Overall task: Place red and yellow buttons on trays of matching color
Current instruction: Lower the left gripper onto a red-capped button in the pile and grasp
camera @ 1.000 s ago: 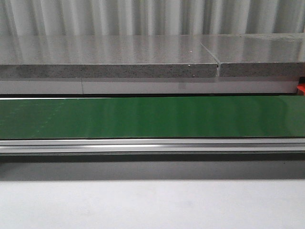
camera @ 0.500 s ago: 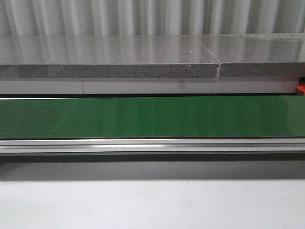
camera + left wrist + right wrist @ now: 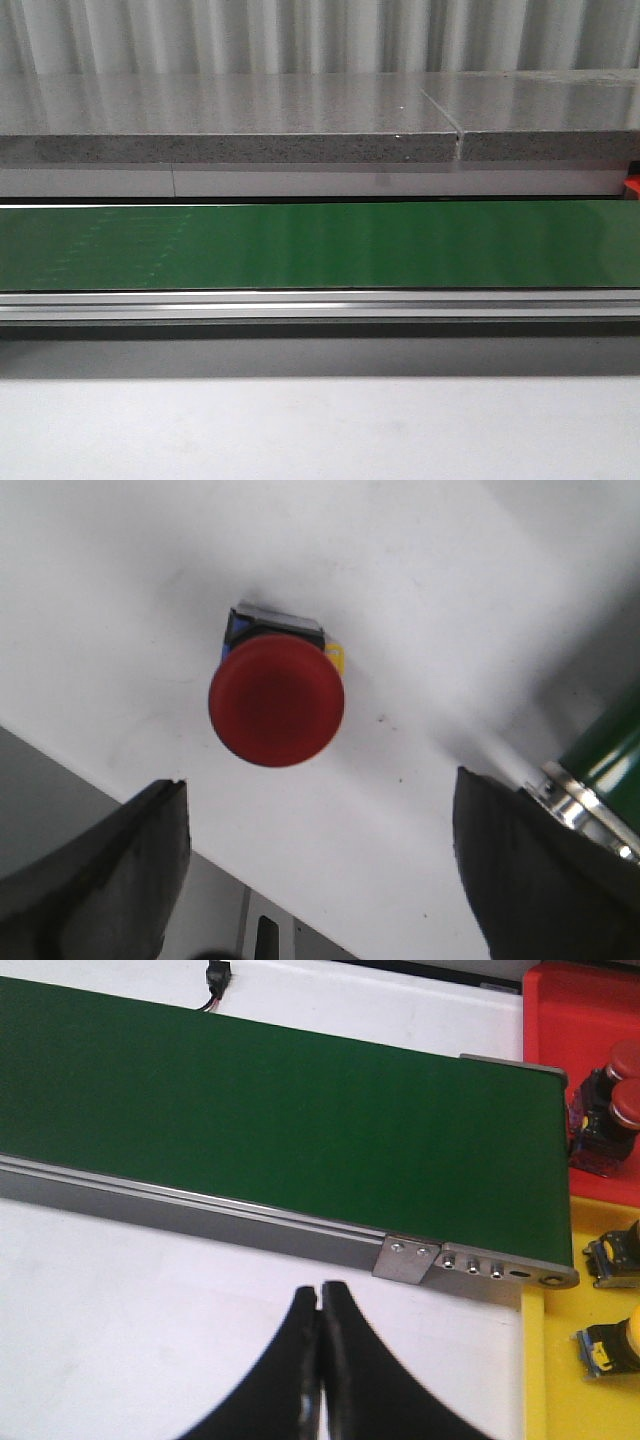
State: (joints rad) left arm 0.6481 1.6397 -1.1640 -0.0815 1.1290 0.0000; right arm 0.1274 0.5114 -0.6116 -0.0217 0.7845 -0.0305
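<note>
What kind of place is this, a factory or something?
Probably a small sorting workcell or lab bench: a green conveyor belt ends beside a red tray and a yellow tray holding push buttons, and a red button lies below the left gripper.

A red button [image 3: 277, 699] stands on the white table [image 3: 440, 600] ahead of the spread-apart left gripper [image 3: 320, 865] (fingers dark, blurred), apparently untouched.
</note>
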